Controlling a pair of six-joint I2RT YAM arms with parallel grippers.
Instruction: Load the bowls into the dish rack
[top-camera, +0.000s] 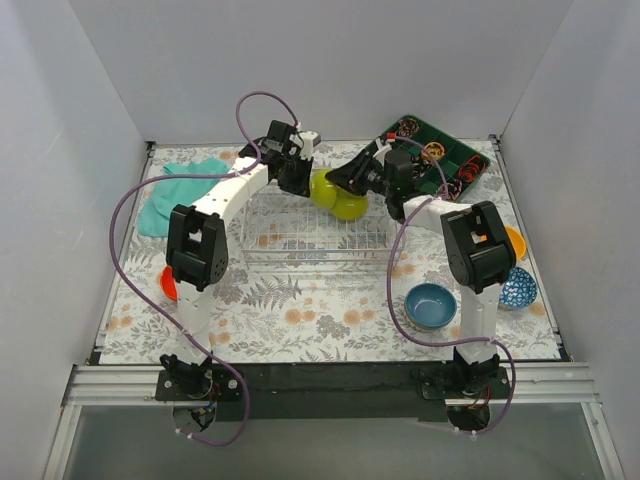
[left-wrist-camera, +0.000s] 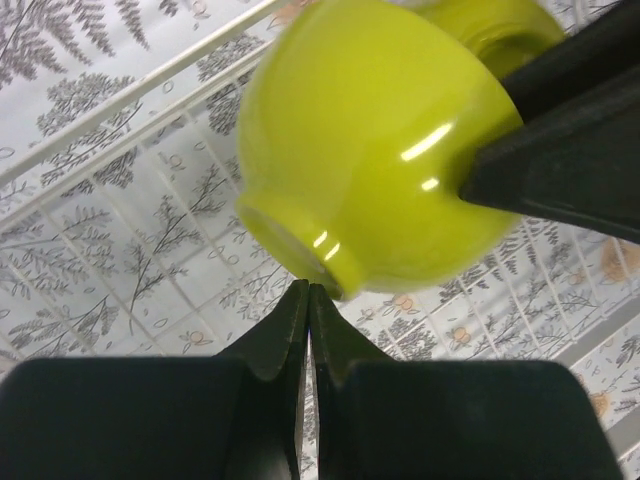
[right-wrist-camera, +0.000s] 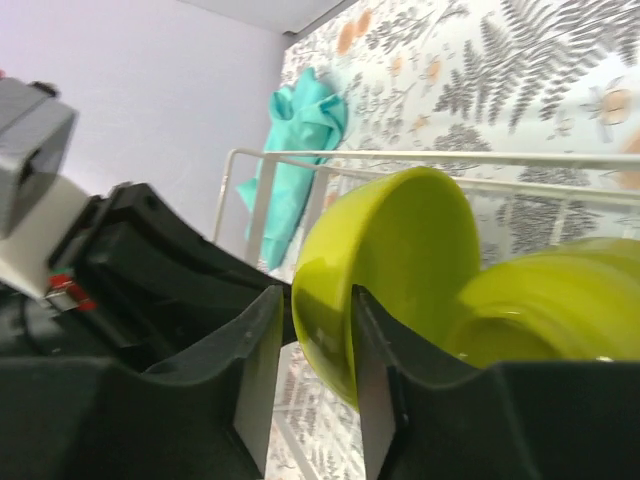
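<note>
The wire dish rack (top-camera: 290, 240) stands mid-table. My right gripper (top-camera: 352, 180) is opening around the rim of a yellow-green bowl (top-camera: 325, 189), which is tipped on its side over the rack's far right end. In the right wrist view the rim (right-wrist-camera: 330, 330) sits between my fingers (right-wrist-camera: 262, 340). A second yellow-green bowl (top-camera: 350, 208) lies against it, and also shows in the right wrist view (right-wrist-camera: 540, 300). My left gripper (top-camera: 303, 184) is shut and empty. Its tips (left-wrist-camera: 308, 290) are at the first bowl's foot (left-wrist-camera: 300, 245).
A blue bowl (top-camera: 431, 305), a patterned blue bowl (top-camera: 518, 288) and an orange bowl (top-camera: 516, 243) sit at the right. A red bowl (top-camera: 167, 284) is behind the left arm. A teal cloth (top-camera: 180, 192) lies at the back left, and a dark green tray (top-camera: 445, 160) at the back right.
</note>
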